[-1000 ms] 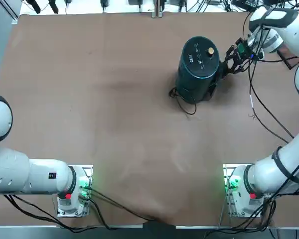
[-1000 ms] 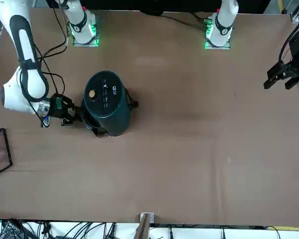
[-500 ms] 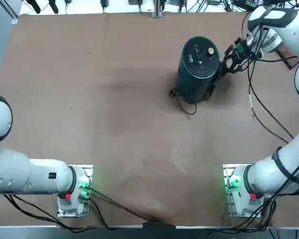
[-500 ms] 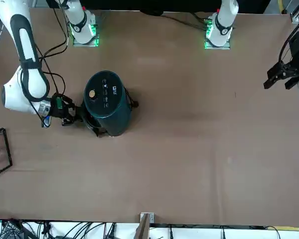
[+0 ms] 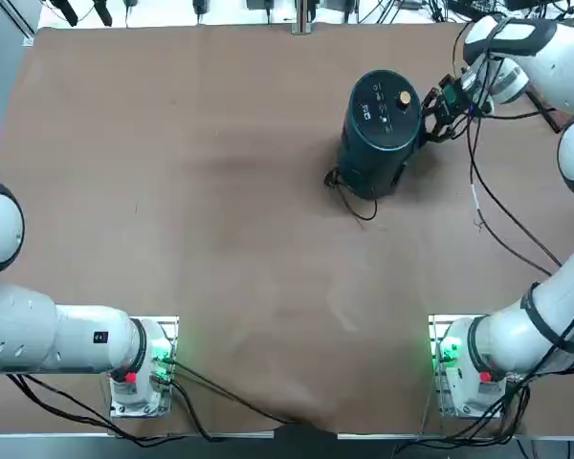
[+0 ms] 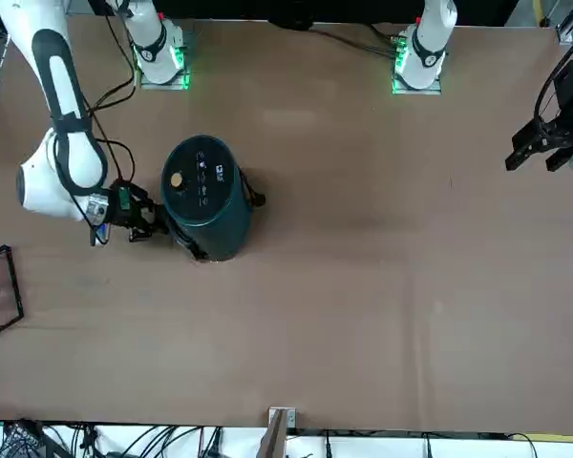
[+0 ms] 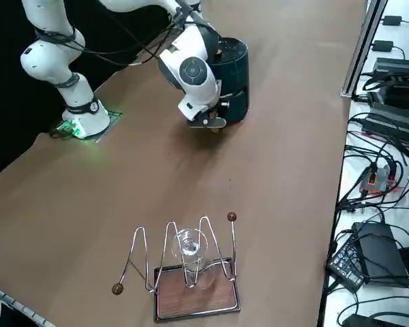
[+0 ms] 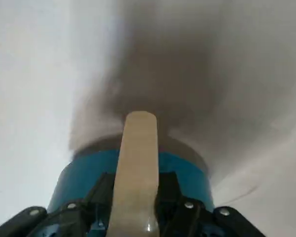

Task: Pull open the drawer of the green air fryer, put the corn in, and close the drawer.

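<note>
1. Location of the appliance: the green air fryer (image 5: 383,124) stands upright in the upper right of the top view. Its gold knob (image 5: 404,98) is on the flat top, and its black cord (image 5: 352,199) trails onto the table (image 5: 220,239) at its lower left.
2. Working arm: the right gripper (image 5: 432,110) is right up against the fryer's right flank in the top view. In the front view it sits at the fryer's left side, left of centre in the frame.
3. Drawer: the drawer (image 7: 235,105) forms the lower section of the body and appears almost fully pushed in. No gap shows in the side view.
4. Handle: the wrist view shows a tan handle (image 8: 135,168) running centrally ahead of the gripper, against the teal body.
5. Pincer state: the gripper has closed on the handle.
6. Corn: the corn is not visible in any view, so its place cannot be stated.
7. Step in hand, as judged: the last step, pushing the handle in order to close the drawer.
8. Next move, as judged: the rest of the straight push inward along the drawer's travel, then letting go of the handle. The light fryer may slide or tip if the push is off-axis.
</note>
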